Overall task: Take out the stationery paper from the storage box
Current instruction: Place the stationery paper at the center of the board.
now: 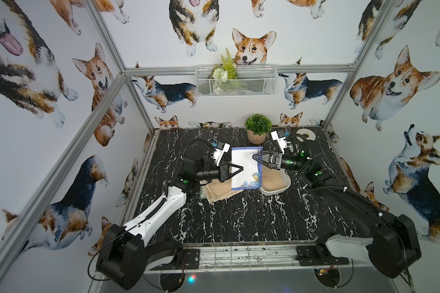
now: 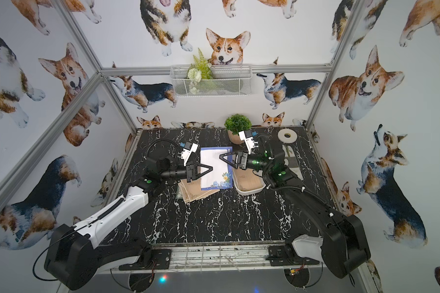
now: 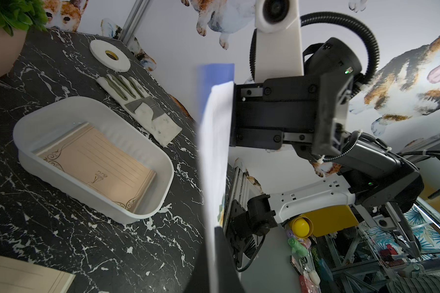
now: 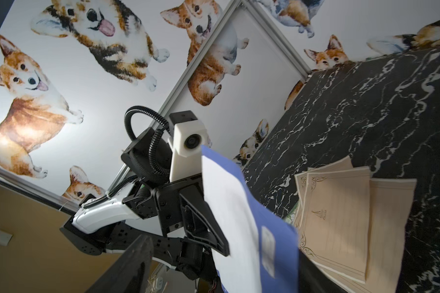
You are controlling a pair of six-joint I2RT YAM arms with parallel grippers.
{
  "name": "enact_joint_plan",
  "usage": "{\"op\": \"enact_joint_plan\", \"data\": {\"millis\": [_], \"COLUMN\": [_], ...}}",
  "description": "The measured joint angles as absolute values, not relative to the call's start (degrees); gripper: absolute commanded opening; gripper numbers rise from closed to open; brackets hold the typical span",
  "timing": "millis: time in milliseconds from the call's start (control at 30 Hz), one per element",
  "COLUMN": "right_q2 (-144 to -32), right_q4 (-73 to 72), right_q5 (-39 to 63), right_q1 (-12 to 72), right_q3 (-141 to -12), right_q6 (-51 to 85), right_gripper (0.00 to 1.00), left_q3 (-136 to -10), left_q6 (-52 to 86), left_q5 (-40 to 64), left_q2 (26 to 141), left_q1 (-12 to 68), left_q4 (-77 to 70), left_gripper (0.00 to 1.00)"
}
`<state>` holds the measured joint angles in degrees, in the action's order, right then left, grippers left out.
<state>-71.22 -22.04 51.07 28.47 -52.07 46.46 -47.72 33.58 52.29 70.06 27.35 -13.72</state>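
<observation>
Corgi-papered walls enclose a black marbled surface [image 1: 239, 223]. Above its middle, the left tool [image 1: 241, 168] is clamped shut on one long edge of a white, blue-flowered sheet [image 1: 247, 177] and holds it in the air. The right tool [image 1: 255, 156] faces it from the opposite side with its jaws wide apart, and the sheet's edge passes between them near the far end. Just beside the sheet, below the right tool, sits the box [image 1: 276, 192] with tan sheets [image 3: 97, 162] lying flat inside. Below the left tool, a fanned pile [image 1: 220, 191] of tan paper lies on the surface outside the box.
</observation>
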Motion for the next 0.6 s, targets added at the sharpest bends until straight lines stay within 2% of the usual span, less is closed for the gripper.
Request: {"op": "enact_joint_plan", "data": {"millis": [100, 167, 200, 267, 367, 400, 433, 500, 533, 600], "right_q2": [-71.55, -71.66, -71.66, -71.66, -71.66, -71.68, -71.70, -71.75, -71.75, -71.75], "right_q4": [-20.53, -19.22, -18.76, -18.35, -17.21, -16.82, -16.75, -16.38, -16.03, -15.75], "right_q5": [50.89, 50.83, 50.83, 50.81, 50.78, 50.54, 49.93, 49.56, 49.56, 49.54], "right_q1": [29.26, 29.26, 29.26, 29.26, 29.26, 29.26, 29.26, 29.26, 29.28, 29.34], "right_q3": [-51.86, -51.05, -50.65, -50.37, -50.33, -50.33, -50.35, -50.54, -50.61, -50.65], "right_q6": [44.84, 44.03, 43.51, 43.42, 42.94, 42.30, 42.09, 41.89, 41.87, 41.87], "right_gripper": [0.64, 0.39, 0.30, 0.16, 0.00, 0.00, 0.00, 0.00, 0.00, 0.00], "left_q3": [-47.75, -47.75, -47.75, -47.75, -47.79, -48.42, -49.01, -50.02, -50.52, -50.83], "left_q6": [33.23, 33.17, 33.04, 32.69, 32.01, 31.75, 31.48, 30.33, 30.00, 28.93], "left_q5": [52.12, 52.10, 52.01, 51.68, 51.07, 51.05, 51.05, 50.57, 49.65, 48.90], "left_q2": [69.95, 69.82, 69.71, 69.52, 69.10, 68.99, 68.95, 68.38, 67.90, 67.31], "left_q1": [27.35, 27.35, 27.35, 27.35, 27.35, 27.35, 27.35, 27.35, 27.33, 27.29], "left_q4": [-13.19, -12.80, -12.51, -12.12, -10.72, -9.50, -8.88, -7.64, -6.98, -6.02], "left_gripper": [0.00, 0.00, 0.00, 0.00, 0.02, 0.13, 0.28, 0.51, 0.57, 0.58]}}
